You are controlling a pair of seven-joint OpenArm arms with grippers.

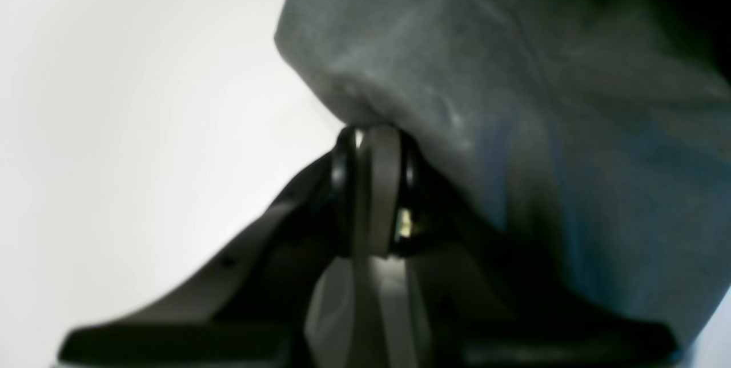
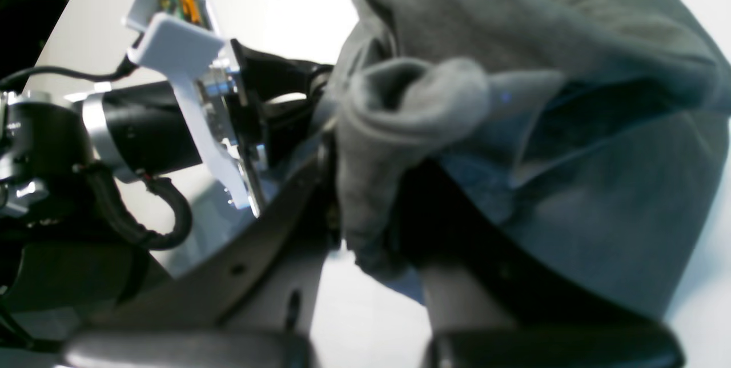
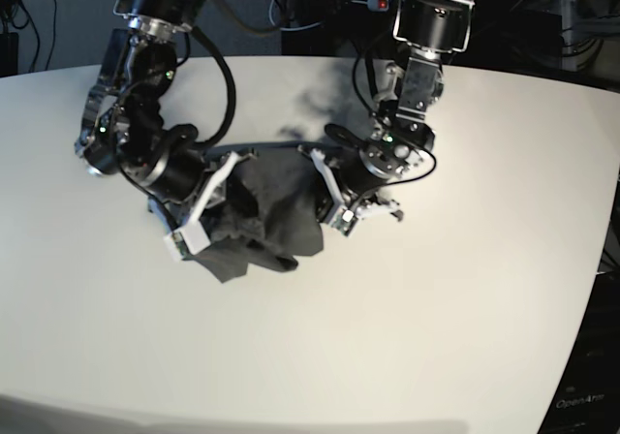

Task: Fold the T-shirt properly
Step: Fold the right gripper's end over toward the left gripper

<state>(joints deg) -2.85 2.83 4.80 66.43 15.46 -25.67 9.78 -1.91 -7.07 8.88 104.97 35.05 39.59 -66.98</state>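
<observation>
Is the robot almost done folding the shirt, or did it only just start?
Nothing looks folded yet. The T-shirt is a crumpled heap hanging between the two arms, partly lifted off the white table. Right now the left gripper has its jaws shut on a pinch of cloth, and the right gripper is shut on a bunched edge. Still left: spreading the shirt flat, then making all the folds.

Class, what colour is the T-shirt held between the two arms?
Plain dark grey T-shirt, with no pattern; the right wrist view shows it best.
</observation>
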